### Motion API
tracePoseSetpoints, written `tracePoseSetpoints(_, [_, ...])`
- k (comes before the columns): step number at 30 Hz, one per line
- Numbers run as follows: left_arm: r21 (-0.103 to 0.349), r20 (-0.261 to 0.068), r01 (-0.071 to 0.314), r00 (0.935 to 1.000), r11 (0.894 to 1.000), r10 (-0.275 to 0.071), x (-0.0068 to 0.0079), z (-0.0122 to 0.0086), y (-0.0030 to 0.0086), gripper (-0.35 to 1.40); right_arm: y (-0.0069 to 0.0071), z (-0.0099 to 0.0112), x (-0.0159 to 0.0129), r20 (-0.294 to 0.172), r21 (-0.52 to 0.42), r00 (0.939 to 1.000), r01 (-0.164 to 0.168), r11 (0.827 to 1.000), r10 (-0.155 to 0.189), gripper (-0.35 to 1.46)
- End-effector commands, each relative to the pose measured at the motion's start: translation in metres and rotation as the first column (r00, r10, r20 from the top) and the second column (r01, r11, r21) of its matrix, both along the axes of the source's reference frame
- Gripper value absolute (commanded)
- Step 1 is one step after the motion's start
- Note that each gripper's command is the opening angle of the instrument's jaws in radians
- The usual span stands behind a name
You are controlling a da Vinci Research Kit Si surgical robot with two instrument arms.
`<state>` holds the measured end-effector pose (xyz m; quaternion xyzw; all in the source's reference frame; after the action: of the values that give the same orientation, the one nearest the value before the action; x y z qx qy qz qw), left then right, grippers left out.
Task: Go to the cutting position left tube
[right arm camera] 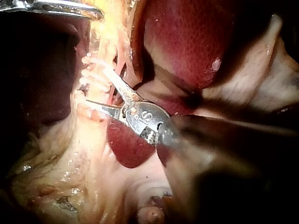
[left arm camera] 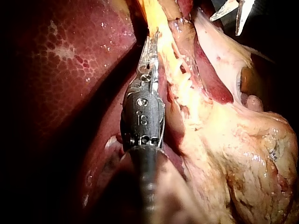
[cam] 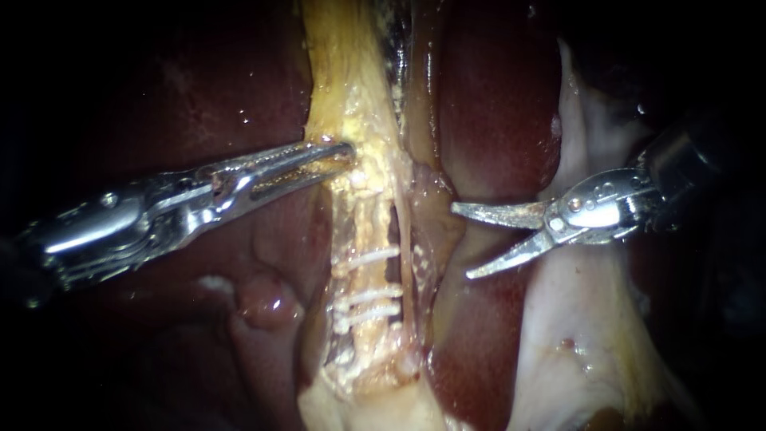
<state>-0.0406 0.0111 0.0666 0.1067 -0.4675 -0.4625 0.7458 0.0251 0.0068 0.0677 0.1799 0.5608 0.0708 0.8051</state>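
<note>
Three white clips (cam: 365, 297) cross the left tube (cam: 370, 278), one higher up and two close together lower down. We read the bare stretch between the single clip and the pair as the place meant for the cut, since it is sealed on either side. The tube runs up and down the middle of the endoscope view. A dark slit and a thinner strand lie just beside it on the right, and the liver (cam: 495, 104) shows dark red on both sides.

Our left instrument (cam: 339, 153) comes in from the left, and its jaws are clamped on the yellow fatty strip (cam: 351, 72) just above the clipped stretch. We judge this hold is there to pull the tube straight and lift it off the liver, so that the clips stand apart and the gap between them is plain to see.

Our right instrument (cam: 461, 241) comes in from the right with its two pointed blades spread apart and nothing between them. In the endoscope view the tips face the tube but stand apart from it, over the liver, at about the height of the upper clip. In the right wrist view they look nearer the clips, and we cannot tell whether one touches.

The blades look wide enough to straddle the tube. What is left, in our judgement, is to carry them across and a little lower until the bare stretch lies between them, without snagging a clip or nicking the thinner strand.
</note>
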Motion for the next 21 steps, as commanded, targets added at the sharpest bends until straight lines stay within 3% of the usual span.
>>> tracePoseSetpoints(1, [0.000,0.000,0.000,1.0000,1.000,0.000,0.0000,-0.0001,0.0000,-0.35,0.0000,0.0000,0.0001,-0.004,0.003,1.0000,0.006,1.000,-0.006,1.43])
tracePoseSetpoints(6, [0.005,0.003,-0.003,1.0000,1.000,0.003,0.0006,-0.0009,0.0002,-0.35,-0.0012,0.0005,0.0009,-0.035,0.034,0.9981,0.051,0.998,-0.050,1.43])
tracePoseSetpoints(9, [0.013,0.006,-0.006,1.0000,1.000,0.006,0.0017,-0.0023,0.0009,-0.35,-0.0028,0.0014,0.0023,-0.054,0.097,0.9950,0.089,0.991,-0.084,1.43])
tracePoseSetpoints(15, [0.006,0.017,0.026,0.9995,1.000,-0.026,0.0038,-0.0058,0.0020,-0.35,-0.0058,0.0041,0.0053,-0.031,0.194,0.9867,0.163,0.968,-0.160,1.43])
tracePoseSetpoints(21, [-0.024,0.036,0.051,0.9981,0.998,-0.050,0.0055,-0.0092,0.0030,-0.35,-0.0073,0.0075,0.0075,-0.019,0.262,0.9787,0.202,0.944,-0.205,1.40])
